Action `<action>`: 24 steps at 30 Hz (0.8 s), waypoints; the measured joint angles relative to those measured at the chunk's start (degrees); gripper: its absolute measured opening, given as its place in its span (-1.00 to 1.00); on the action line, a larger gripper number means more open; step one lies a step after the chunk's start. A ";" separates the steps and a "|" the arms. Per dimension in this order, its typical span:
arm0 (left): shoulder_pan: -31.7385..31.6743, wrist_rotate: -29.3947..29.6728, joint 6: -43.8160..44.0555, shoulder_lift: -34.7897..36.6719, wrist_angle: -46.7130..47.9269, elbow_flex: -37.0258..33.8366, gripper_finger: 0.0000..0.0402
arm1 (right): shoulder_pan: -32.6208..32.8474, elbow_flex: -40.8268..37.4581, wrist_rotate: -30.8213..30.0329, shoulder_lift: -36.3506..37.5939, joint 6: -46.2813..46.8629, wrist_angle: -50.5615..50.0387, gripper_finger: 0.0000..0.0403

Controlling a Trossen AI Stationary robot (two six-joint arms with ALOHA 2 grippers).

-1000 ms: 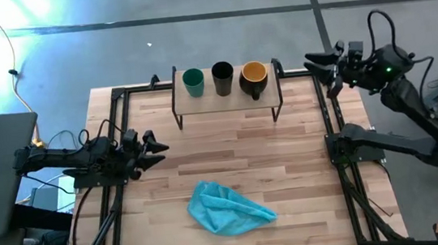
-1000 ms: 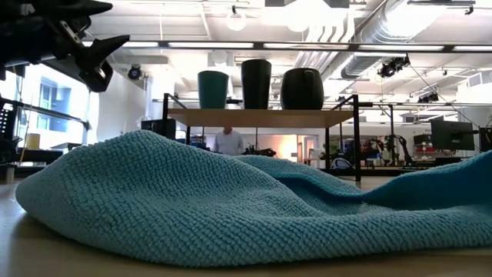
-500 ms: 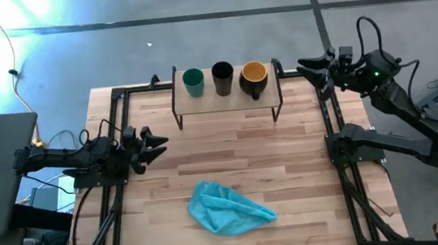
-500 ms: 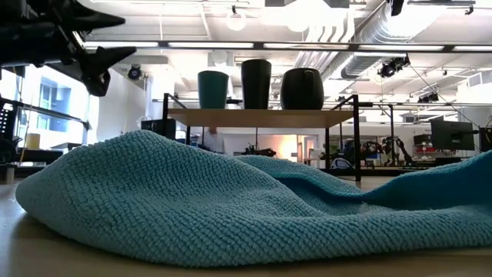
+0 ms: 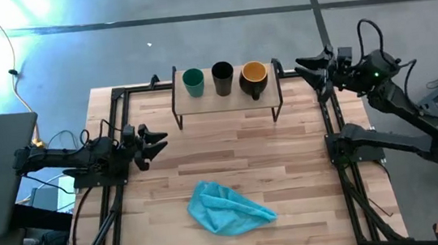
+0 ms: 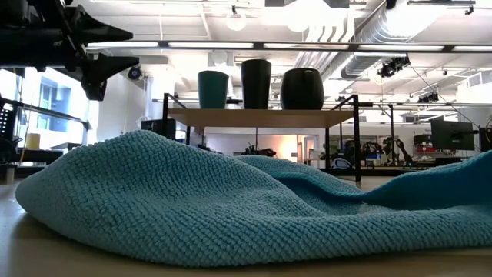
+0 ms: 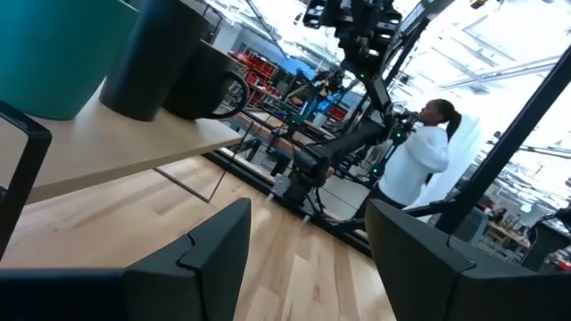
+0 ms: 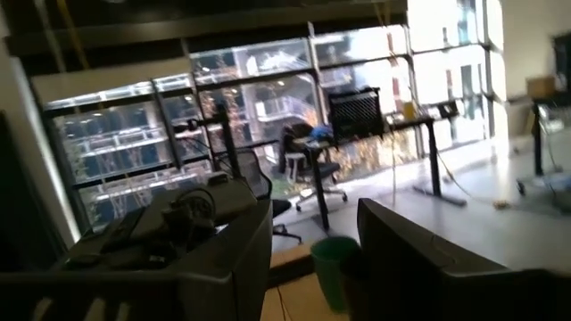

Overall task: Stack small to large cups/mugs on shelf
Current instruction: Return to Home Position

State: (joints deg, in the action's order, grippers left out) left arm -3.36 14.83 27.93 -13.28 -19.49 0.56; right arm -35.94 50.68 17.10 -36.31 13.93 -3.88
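Observation:
Three vessels stand side by side on their bases on the shelf (image 5: 227, 99) at the table's far side: a small green cup (image 5: 193, 81), a taller black cup (image 5: 223, 76), and a dark mug (image 5: 253, 77) with an orange inside. The low view shows the same row: green cup (image 6: 213, 88), black cup (image 6: 256, 83), mug (image 6: 301, 88). My left gripper (image 5: 158, 139) hovers open at the table's left, pointing toward the shelf. My right gripper (image 5: 305, 71) hovers open just right of the shelf, level with the mug.
A crumpled blue cloth (image 5: 230, 209) lies on the tabletop near the front edge and fills the low view's foreground (image 6: 231, 208). Bare wood lies between cloth and shelf. Black frame rails (image 5: 119, 100) border the table. A person in white (image 7: 419, 152) stands beyond the table's right side.
My left gripper has swung its fingers toward the far edge and the shelf, and in the low view they have come down from an upward slant to about level. My right gripper has come slightly lower and nearer the shelf. Both stay open. The cups have not moved.

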 joint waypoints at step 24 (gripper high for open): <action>0.00 0.98 -1.02 0.00 -0.07 0.00 0.05 | 17.22 0.00 -8.63 -5.66 -12.48 6.73 -0.22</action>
State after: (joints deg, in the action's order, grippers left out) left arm -3.36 15.81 26.91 -13.27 -19.55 0.56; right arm -18.73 50.68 8.47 -41.98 1.45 2.85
